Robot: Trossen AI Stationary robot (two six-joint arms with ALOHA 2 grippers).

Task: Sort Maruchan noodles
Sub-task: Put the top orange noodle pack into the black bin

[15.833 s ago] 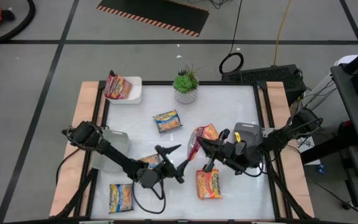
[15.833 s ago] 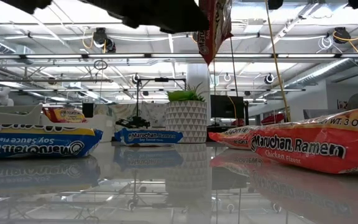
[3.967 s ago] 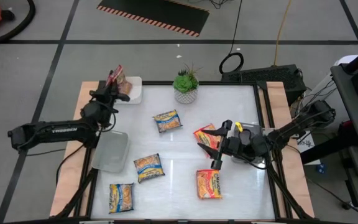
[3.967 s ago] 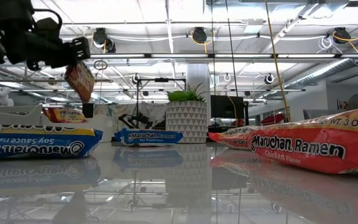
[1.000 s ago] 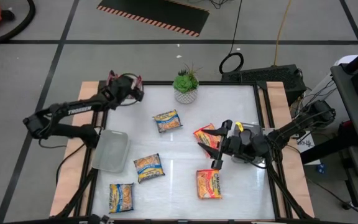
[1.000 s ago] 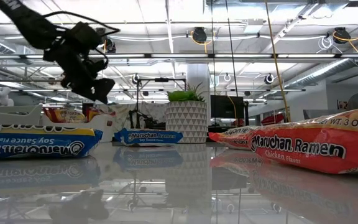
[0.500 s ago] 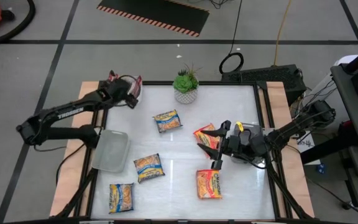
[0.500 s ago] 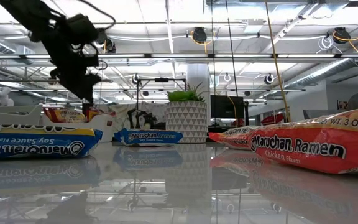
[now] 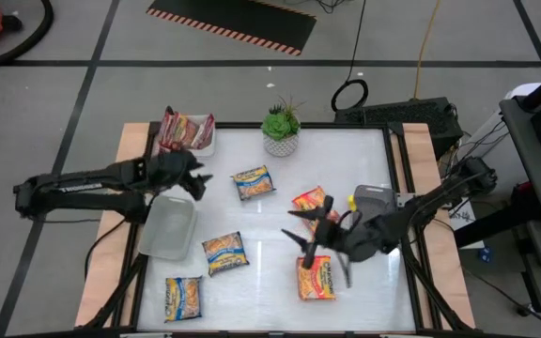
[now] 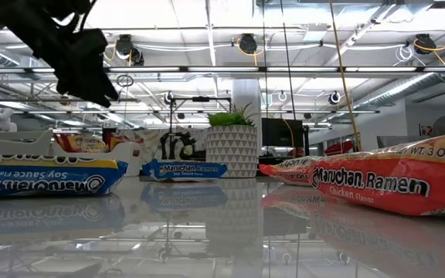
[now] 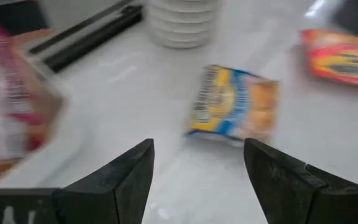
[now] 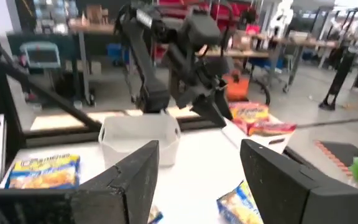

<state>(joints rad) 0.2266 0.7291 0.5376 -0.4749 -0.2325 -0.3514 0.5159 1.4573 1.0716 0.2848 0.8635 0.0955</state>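
Along the left side of the high view, a white tray [image 9: 198, 143] at the tabletop's [image 9: 346, 169] upper-left corner held two dark red packets [image 9: 184, 130]. Just below it the left claw [image 9: 193, 180] hovered above a clear tray [image 9: 166, 227], its fingers spread and holding nothing. At lower left lay a blue-and-yellow packet [image 9: 183, 298], with another yellow one [image 9: 224, 253] just right of the clear tray and a third [image 9: 253, 182] near the upper middle. In the low view the blue packets read "Maruchan Ramen" [image 10: 184, 169] and, upside down, "Soy Sauce Flavor" [image 10: 45, 176]. A small potted plant [image 9: 281, 129] stood at the top centre edge. Right of centre lay an orange-red packet [image 9: 312, 203]; below it the right claw [image 9: 319, 244] hung with its fingers spread and empty, partly over a second orange packet [image 9: 317, 279]. That packet filled the low view's right [image 10: 385, 182], marked "Maruchan Ramen, Chicken Flavor" and "WT. 3 OZ". A grey tray [image 9: 372, 197] sat behind the right arm.
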